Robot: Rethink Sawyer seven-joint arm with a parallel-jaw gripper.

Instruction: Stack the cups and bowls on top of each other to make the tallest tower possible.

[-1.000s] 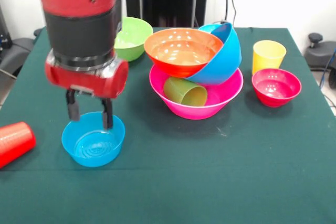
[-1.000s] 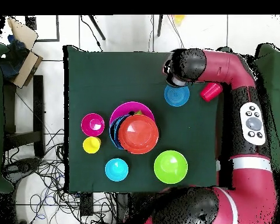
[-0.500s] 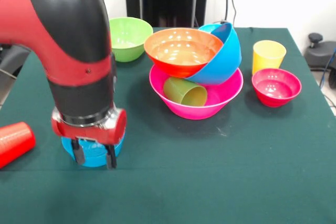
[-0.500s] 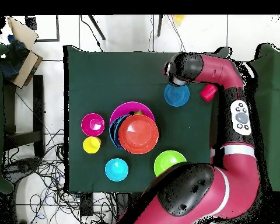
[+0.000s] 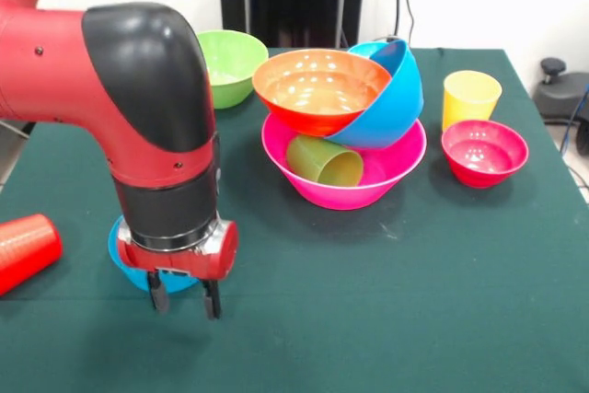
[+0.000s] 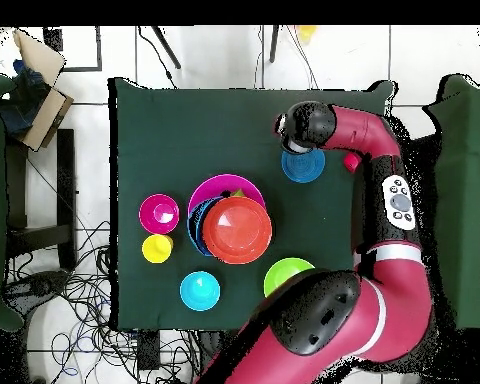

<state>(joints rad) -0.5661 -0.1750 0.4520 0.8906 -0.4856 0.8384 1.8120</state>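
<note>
My gripper (image 5: pixel 184 302) hangs open and empty just above the cloth, on the camera side of the small blue bowl (image 5: pixel 126 262), which my wrist mostly hides. The tower is the big pink bowl (image 5: pixel 396 165) holding a green cup (image 5: pixel 324 161) on its side, a tilted large blue bowl (image 5: pixel 394 98) and an orange bowl (image 5: pixel 320 89) on top. A red cup (image 5: pixel 26 248) lies on its side at the left edge. The yellow cup (image 5: pixel 470 97) and magenta bowl (image 5: pixel 484 152) stand to the right. In the overhead view the small blue bowl (image 6: pixel 306 167) lies just below my wrist.
A lime green bowl (image 5: pixel 228 63) sits at the back left, partly behind my arm. A cyan bowl (image 6: pixel 200 290) stands alone below the tower (image 6: pixel 238 230) in the overhead view. The green cloth (image 5: pixel 414 301) covers the table to its edges.
My gripper has moved almost straight down beside the small blue bowl, lower over the cloth. The bowl stayed where it was. More of the arm now reaches across the table.
</note>
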